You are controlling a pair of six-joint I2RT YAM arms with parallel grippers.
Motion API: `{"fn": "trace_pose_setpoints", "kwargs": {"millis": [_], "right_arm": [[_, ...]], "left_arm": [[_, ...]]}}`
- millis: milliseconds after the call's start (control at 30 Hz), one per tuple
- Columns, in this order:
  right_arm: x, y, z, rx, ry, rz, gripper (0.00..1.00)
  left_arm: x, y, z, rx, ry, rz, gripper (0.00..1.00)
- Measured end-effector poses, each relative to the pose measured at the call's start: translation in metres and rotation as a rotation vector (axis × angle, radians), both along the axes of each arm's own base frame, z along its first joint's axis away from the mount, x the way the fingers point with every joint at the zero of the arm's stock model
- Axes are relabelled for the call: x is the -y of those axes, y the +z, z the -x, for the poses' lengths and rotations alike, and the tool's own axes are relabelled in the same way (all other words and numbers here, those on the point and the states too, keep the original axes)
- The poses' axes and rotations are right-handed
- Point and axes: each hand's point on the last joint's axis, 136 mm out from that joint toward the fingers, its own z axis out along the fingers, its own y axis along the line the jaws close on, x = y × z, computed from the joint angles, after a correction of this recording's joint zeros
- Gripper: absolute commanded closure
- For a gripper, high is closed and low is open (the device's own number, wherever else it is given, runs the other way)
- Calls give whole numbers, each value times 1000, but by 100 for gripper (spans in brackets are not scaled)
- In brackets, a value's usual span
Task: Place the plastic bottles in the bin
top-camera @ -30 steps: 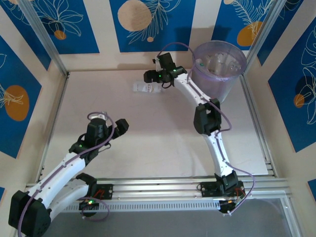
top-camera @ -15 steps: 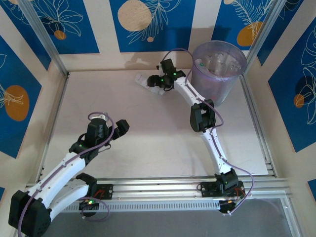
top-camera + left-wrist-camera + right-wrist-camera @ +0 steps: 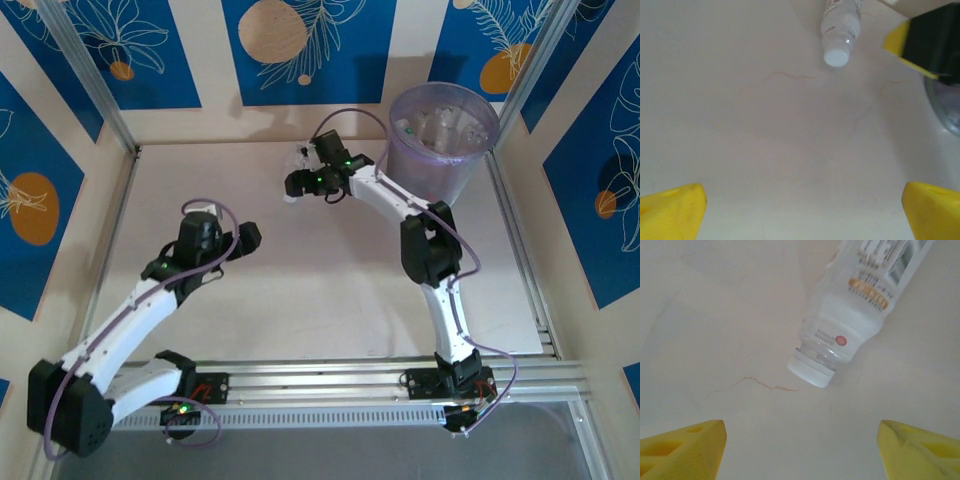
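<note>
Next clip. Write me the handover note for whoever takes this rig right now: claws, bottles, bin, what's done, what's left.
Left claw: open, empty, over bare table.
Right claw: open, empty, aimed at the one bottle seen on the table, not yet around it.
Whitish-label bottle: lying on its side, white cap toward the right claw, left of the bin.
Bin: upright at the far right, with several clear bottles inside.
Done: those bottles are binned.
Left: grasp the lying bottle and drop it in the bin.

Bottle (image 3: 840,335) on table (image 3: 300,270) left of bin (image 3: 432,172); more bottles (image 3: 440,125), seemingly, inside.
</note>
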Motion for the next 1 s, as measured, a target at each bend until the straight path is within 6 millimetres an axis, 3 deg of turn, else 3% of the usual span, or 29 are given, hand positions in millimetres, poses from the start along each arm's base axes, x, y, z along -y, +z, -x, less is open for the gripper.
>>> {"fn": "trace_pose_setpoints", "kwargs": {"millis": [200, 400, 533, 667, 833, 1000], "right_arm": [[22, 51, 19, 77, -32, -21, 19], [50, 67, 59, 89, -53, -11, 19], [70, 80, 84, 108, -67, -7, 19], [89, 109, 108, 160, -82, -34, 19], [114, 142, 134, 226, -103, -72, 19], [132, 153, 145, 248, -132, -80, 20]], "left_arm": [[16, 8, -81, 20, -108, -148, 0], [56, 13, -165, 82, -242, -175, 0], [79, 6, -209, 106, -288, -163, 0], [96, -14, -248, 104, -318, -165, 0], [114, -48, -267, 57, -350, -179, 0], [131, -81, -254, -23, -399, -211, 0]]}}
